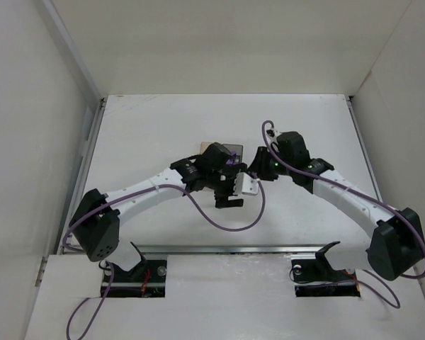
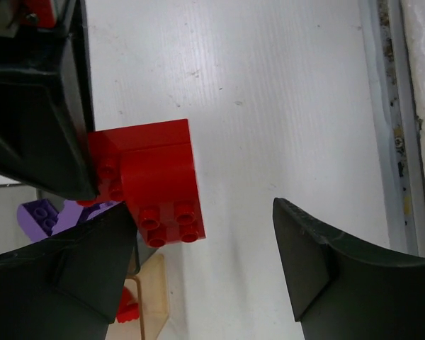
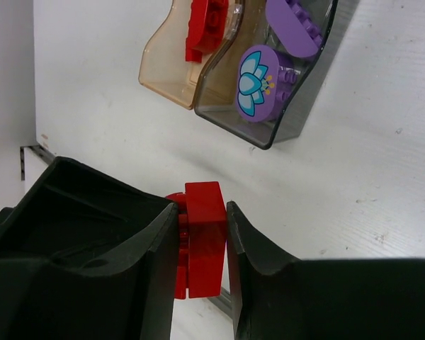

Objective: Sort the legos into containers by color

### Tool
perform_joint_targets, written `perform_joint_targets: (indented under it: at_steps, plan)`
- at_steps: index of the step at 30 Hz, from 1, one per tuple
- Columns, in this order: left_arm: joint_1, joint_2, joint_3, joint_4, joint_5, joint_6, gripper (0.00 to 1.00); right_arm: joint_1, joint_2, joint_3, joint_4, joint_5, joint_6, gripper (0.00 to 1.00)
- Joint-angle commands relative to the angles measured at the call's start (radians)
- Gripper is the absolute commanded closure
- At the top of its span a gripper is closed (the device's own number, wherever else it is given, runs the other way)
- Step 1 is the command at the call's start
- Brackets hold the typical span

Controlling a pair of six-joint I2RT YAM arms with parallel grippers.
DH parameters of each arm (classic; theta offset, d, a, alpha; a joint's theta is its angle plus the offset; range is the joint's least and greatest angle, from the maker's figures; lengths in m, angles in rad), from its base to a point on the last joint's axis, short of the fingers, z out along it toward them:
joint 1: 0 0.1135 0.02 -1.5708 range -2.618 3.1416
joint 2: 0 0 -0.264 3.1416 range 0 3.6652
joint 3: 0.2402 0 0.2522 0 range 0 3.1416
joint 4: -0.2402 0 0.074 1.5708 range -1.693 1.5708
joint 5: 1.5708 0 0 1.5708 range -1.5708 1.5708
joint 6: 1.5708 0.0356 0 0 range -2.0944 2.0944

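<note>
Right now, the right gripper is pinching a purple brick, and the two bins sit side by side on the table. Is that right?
Not quite. The right wrist view shows the right gripper pinching a red brick, not purple. The orange-tan bin and the dark grey bin do sit side by side.

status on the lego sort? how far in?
Partway. Done: a red piece sits in the orange bin, and purple pieces in the grey bin. In hand: the right gripper is shut on a red brick. Left to do: that same red brick, now near the open left gripper. Purple bricks beside it: can't tell if binned.
</note>
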Motion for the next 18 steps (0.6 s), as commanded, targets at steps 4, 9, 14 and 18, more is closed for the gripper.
perform_joint_targets:
  at_steps: [4, 9, 14, 18]
  plan:
    - [-0.007, -0.005, -0.003, 0.165, -0.110, -0.108, 0.44, 0.019, -0.004, 0.060, 0.062, -0.043, 0.055, 1.00]
    - [-0.007, 0.004, -0.003, 0.205, -0.168, -0.160, 0.86, 0.029, -0.004, 0.060, 0.073, -0.043, 0.065, 1.00]
    - [0.007, -0.028, -0.021, 0.214, -0.246, -0.239, 1.00, 0.019, 0.017, 0.069, 0.082, -0.030, 0.065, 1.00]
    - [0.132, -0.089, -0.043, 0.214, -0.285, -0.432, 1.00, -0.039, 0.060, 0.069, 0.071, 0.013, 0.021, 1.00]
